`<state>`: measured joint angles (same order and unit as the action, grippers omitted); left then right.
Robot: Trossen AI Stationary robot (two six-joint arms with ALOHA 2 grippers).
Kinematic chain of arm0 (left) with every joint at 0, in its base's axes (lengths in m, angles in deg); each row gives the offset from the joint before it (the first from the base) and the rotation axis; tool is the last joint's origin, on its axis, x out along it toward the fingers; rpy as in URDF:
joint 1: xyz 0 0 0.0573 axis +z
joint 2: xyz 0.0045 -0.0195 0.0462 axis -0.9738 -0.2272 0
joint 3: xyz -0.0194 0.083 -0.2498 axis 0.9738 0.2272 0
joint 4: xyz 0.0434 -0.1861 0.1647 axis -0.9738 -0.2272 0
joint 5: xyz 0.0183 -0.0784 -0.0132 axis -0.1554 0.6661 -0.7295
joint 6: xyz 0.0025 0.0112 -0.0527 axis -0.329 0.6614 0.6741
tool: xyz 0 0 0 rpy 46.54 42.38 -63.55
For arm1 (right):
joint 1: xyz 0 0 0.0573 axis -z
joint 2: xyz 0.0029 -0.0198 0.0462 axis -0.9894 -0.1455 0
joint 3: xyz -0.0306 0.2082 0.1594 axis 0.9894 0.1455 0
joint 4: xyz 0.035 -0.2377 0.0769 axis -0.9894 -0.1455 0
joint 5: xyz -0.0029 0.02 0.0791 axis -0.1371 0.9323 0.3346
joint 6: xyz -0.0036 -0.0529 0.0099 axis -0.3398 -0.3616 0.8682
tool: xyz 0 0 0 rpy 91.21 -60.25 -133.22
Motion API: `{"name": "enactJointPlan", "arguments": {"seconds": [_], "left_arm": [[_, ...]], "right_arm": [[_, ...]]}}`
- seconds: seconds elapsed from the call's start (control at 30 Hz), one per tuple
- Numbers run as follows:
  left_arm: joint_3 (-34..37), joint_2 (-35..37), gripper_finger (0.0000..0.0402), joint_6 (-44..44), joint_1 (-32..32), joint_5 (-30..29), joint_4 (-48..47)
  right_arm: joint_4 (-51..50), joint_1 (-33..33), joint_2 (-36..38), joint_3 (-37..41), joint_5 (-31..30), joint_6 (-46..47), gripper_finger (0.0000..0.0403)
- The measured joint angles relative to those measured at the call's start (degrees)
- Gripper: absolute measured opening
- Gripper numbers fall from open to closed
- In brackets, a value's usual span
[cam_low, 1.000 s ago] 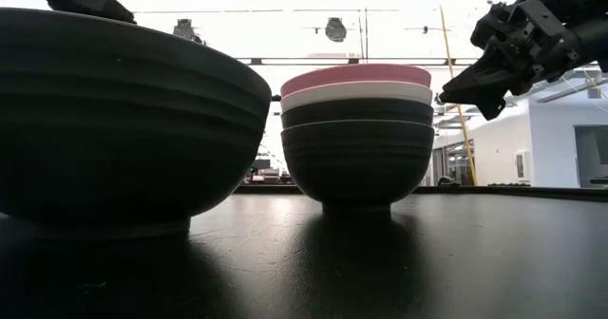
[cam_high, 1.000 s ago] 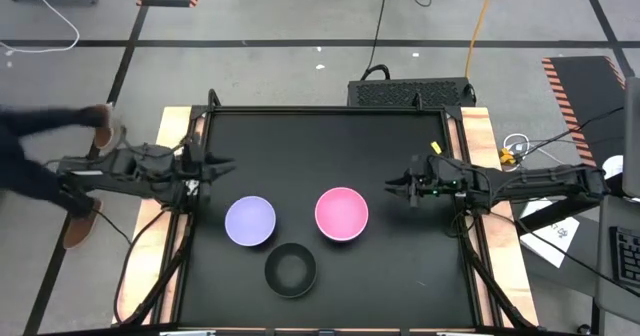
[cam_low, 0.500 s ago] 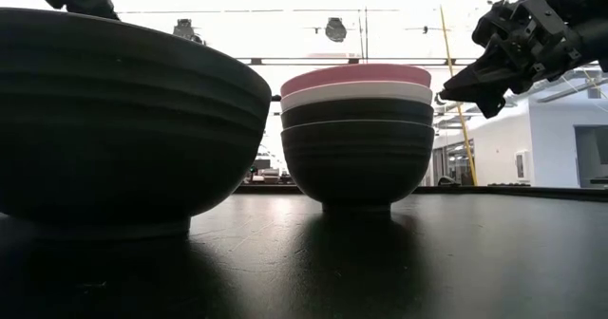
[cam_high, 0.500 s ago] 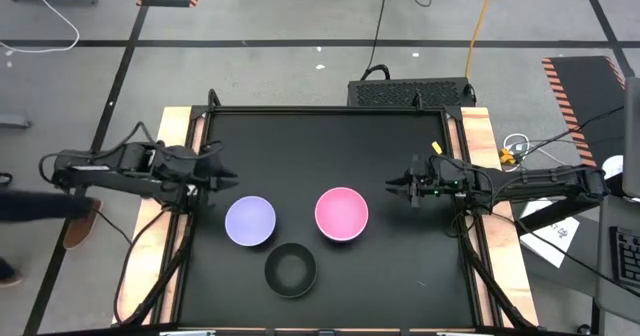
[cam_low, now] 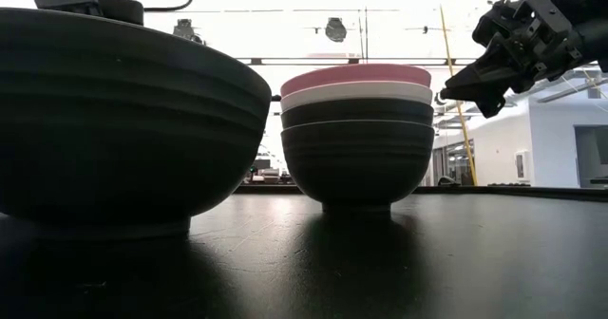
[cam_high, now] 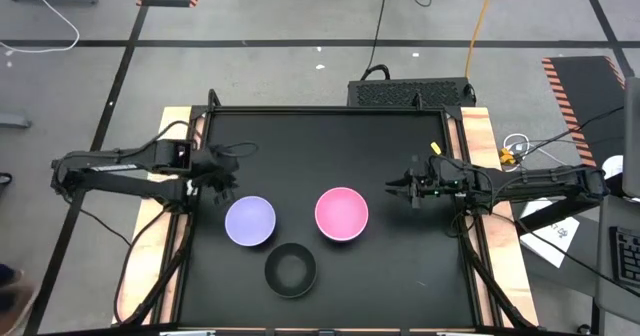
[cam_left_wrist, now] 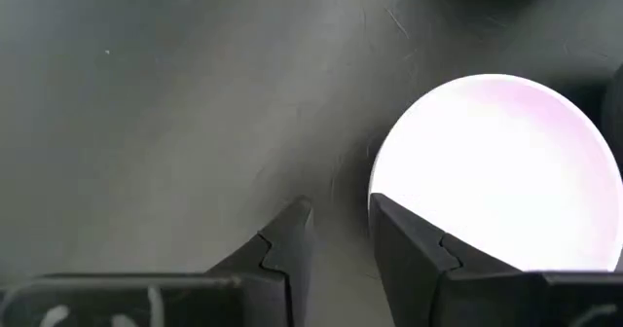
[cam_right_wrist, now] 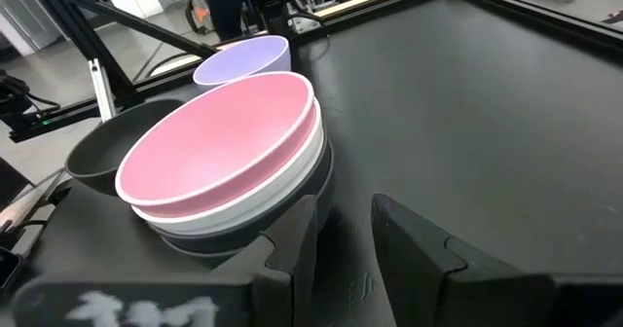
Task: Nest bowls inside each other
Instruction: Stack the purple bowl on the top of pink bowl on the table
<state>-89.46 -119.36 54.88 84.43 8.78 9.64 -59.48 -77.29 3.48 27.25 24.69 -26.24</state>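
A stack of bowls (cam_high: 342, 214) stands mid-table: a pink bowl (cam_right_wrist: 224, 137) sits in a white one (cam_low: 356, 95), which sits in two black ones (cam_low: 356, 153). A lavender bowl (cam_high: 250, 221) rests on its base to the stack's left. A single black bowl (cam_high: 290, 269) rests nearer the near edge. My left gripper (cam_high: 225, 181) hovers just beyond the lavender bowl's far-left rim (cam_left_wrist: 389, 186), its fingers a narrow gap apart. My right gripper (cam_high: 392, 186) waits right of the stack, narrowly open, touching nothing.
The black mat has raised wooden side rails (cam_high: 172, 126) on the left and right. A black box (cam_high: 410, 93) sits beyond the far edge. Bare mat lies across the far half (cam_high: 330, 146) and right of the stack.
My left gripper has tipped downward near the lavender bowl's far-left rim. A person beside the left rail has walked away. The bowls and my right arm have stayed where they were.
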Motion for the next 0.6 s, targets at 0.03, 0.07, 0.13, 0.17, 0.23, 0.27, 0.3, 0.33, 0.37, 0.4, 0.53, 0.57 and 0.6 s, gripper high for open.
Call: {"name": "enactJointPlan", "arguments": {"seconds": [0.03,0.07,0.13,0.17,0.23,0.27,0.3,0.33,0.37,0.4,0.53,0.57,0.6], "left_arm": [[-0.01,-0.62,0.0108,-0.41,0.61,1.05,0.17],[-0.01,-1.20,0.0111,-0.62,1.15,2.39,0.28],[0.00,-2.52,0.0120,-1.05,1.76,5.58,0.26],[0.00,-2.97,0.0127,-1.24,1.80,6.69,0.30],[0.00,-3.70,0.0143,-1.44,1.69,8.13,0.28],[0.00,-4.10,0.0153,-1.42,1.67,8.93,0.42],[0.00,-4.46,0.0163,-1.42,1.67,9.35,0.59],[0.00,-4.85,0.0172,-1.37,1.67,9.45,0.64],[0.00,-5.25,0.0182,-1.17,1.67,9.40,0.60],[0.00,-5.60,0.0191,-0.82,1.67,9.32,0.59],[0.00,-7.46,0.0221,0.83,1.67,8.98,0.54],[0.00,-8.13,0.0226,1.22,1.67,8.85,0.37],[0.00,-8.76,0.0230,1.35,1.67,8.60,0.05]], "right_arm": [[-0.10,0.00,0.00,0.00,0.00,0.01,0.0096],[-0.25,0.00,0.00,0.00,0.00,0.07,0.0096],[-0.63,0.00,0.00,0.00,0.00,0.10,0.0096],[-0.98,0.00,0.00,0.00,0.00,0.11,0.0096],[-1.96,0.00,-0.02,0.00,0.00,0.12,0.0096],[-2.18,0.00,-0.02,0.00,0.00,0.12,0.0096],[-2.34,0.00,-0.02,0.00,0.00,0.12,0.0096],[-2.52,0.00,-0.02,0.00,0.00,0.12,0.0096],[-2.56,0.00,-0.02,0.00,0.00,0.12,0.0096],[-2.54,0.00,-0.02,0.00,0.00,0.12,0.0096],[-2.54,0.00,-0.02,0.00,0.00,0.12,0.0096],[-2.54,0.00,-0.02,0.00,0.00,0.12,0.0096],[-2.53,0.00,-0.02,0.00,0.02,0.12,0.0096]]}}
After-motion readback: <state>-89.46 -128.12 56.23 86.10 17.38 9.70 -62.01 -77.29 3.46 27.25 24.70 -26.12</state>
